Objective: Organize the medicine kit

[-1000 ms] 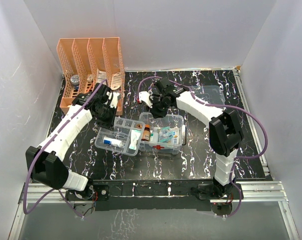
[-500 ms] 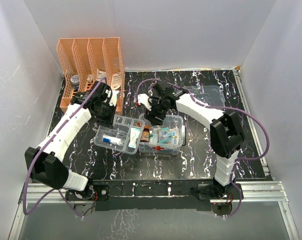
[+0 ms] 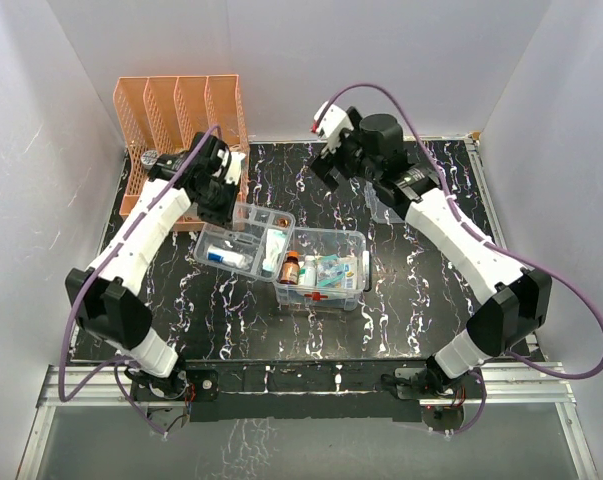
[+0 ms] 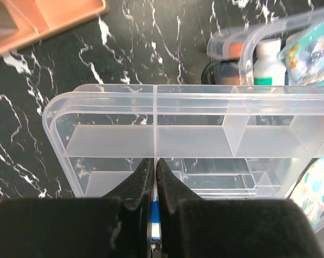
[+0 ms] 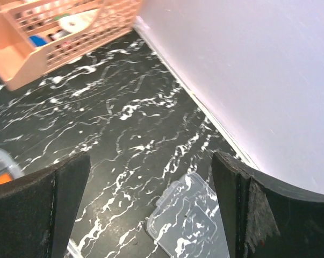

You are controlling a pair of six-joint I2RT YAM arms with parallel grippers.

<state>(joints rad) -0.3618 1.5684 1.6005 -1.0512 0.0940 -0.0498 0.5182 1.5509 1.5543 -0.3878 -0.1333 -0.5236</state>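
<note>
Left wrist view: the divided tray (image 4: 151, 115) runs off the right edge; the medicine kit (image 4: 274, 27) is cut by the right edge (its bottle labels are blurred). Right wrist view: the clear lid (image 5: 188, 220) is cut off at the bottom; items in the orange rack (image 5: 54, 32) are too small to identify.

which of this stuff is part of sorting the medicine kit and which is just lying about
In the job:
- deep clear plastic medicine kit box, packets and bottles inside
- flat clear plastic lid, lying off the box
- shallow clear divided tray, pinched by the left gripper

Lying about, for now:
- orange slotted file rack
</note>
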